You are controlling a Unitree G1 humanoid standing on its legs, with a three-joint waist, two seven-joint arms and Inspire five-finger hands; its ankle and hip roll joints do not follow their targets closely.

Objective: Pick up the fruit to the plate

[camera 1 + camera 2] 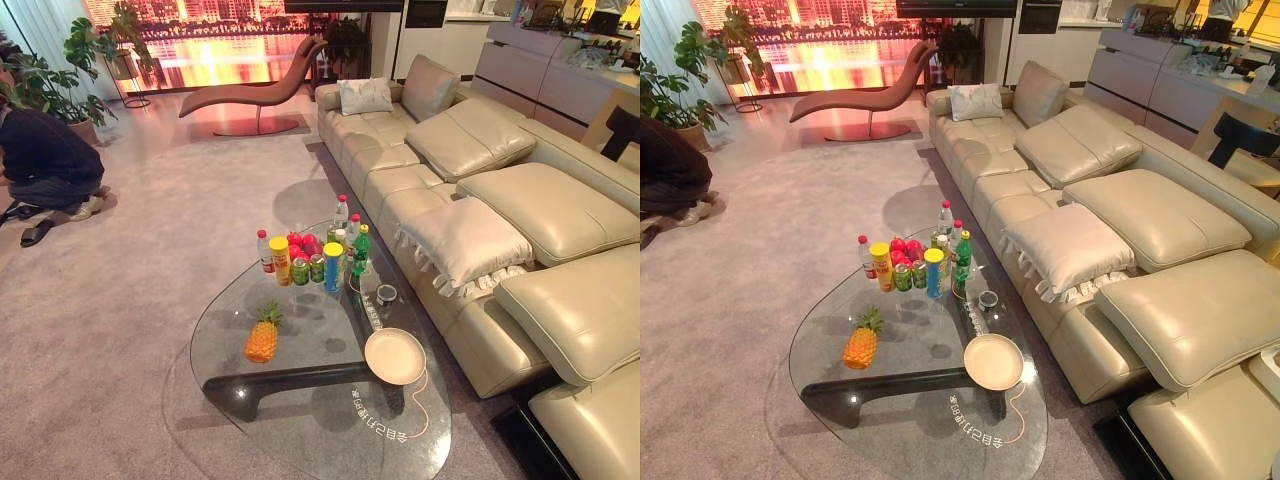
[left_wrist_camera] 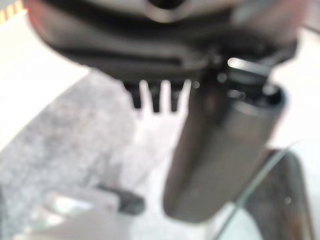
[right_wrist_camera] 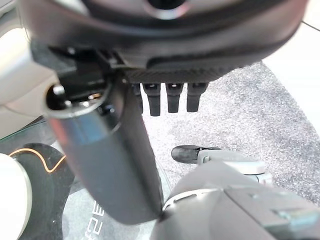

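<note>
Close before the left wrist camera, the left hand point(image 2: 165, 60) is seen with short dark fingers hanging straight and nothing held; the right hand point(image 3: 170, 65) is seen likewise in its own wrist view, fingers straight and relaxed, empty. Both are kept well apart from the fruit. On the glass coffee table point(image 1: 240, 330), a pineapple point(image 1: 262, 338) is laid on the bare glass, apart from the empty cream plate point(image 1: 394, 356) nearer the sofa point(image 1: 520, 200). Red fruit point(image 1: 302, 243) is piled at the far end among bottles point(image 1: 342, 212) and cans point(image 1: 300, 271). A crouching person point(image 1: 45, 160) is seen on the carpet point(image 1: 120, 300).
</note>
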